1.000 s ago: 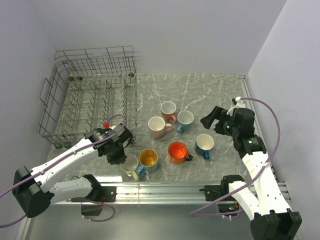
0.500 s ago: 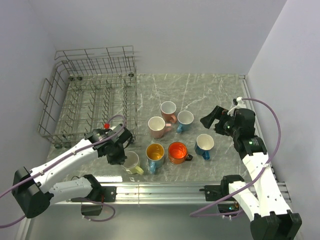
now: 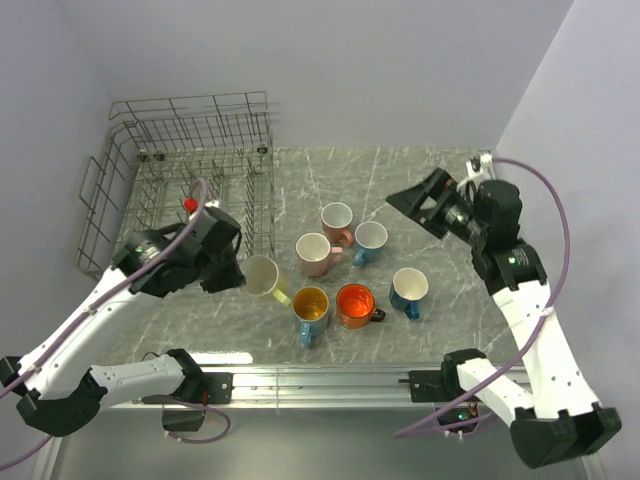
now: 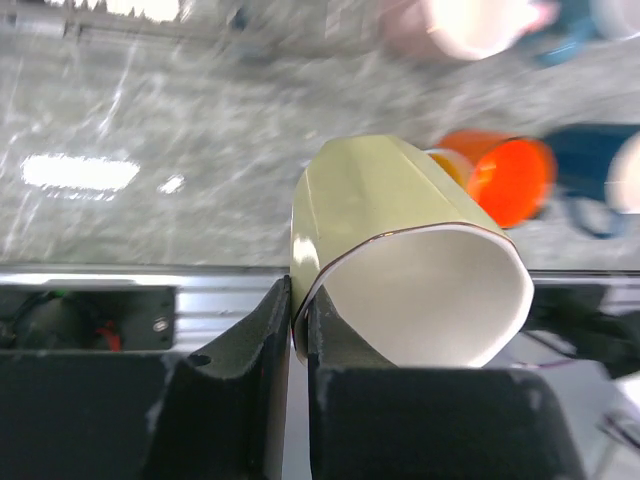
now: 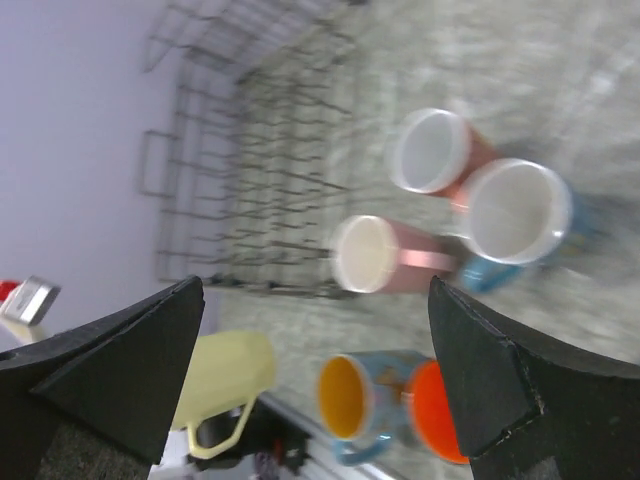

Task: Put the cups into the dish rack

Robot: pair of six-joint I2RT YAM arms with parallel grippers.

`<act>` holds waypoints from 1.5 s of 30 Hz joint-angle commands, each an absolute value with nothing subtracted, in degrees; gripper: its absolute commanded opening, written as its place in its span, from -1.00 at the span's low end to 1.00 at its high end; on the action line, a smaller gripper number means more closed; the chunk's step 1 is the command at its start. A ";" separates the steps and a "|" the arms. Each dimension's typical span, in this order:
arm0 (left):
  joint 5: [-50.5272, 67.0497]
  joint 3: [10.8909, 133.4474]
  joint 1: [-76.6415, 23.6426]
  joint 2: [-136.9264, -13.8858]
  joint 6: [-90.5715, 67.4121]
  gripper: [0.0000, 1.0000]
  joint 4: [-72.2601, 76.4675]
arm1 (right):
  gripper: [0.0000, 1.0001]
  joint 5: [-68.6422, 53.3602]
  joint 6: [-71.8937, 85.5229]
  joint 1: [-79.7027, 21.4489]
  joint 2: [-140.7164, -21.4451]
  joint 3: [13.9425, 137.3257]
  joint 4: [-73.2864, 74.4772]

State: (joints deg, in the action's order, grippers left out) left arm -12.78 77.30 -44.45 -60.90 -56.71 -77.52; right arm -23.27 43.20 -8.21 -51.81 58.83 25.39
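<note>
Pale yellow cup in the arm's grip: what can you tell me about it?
The pale yellow cup looks like glossy ceramic: faceted sides, white inside, a thin dark rim line, one looped handle. The left gripper is shut on its wall at the rim, one finger inside, one outside. It hangs tipped sideways in the air beside the dish rack's right side, touching nothing else visible.
</note>
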 commanded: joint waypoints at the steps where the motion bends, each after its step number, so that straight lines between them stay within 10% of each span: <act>1: -12.57 85.59 -44.56 -61.61 -56.42 -0.99 -78.49 | 1.00 -22.42 46.93 -14.74 -54.40 69.22 25.48; 16: -19.07 104.85 -44.12 -68.12 -48.70 -0.99 -54.51 | 0.75 -49.29 83.13 -20.74 -63.98 62.32 -13.78; 40: -18.63 94.31 -43.95 -63.11 -42.98 -0.99 -29.09 | 0.17 -42.63 114.07 -33.84 -74.88 55.81 -54.22; 45: -18.11 90.97 -43.95 -61.61 -44.03 -0.99 -26.63 | -0.21 -41.05 115.05 -34.19 -75.58 55.64 -55.97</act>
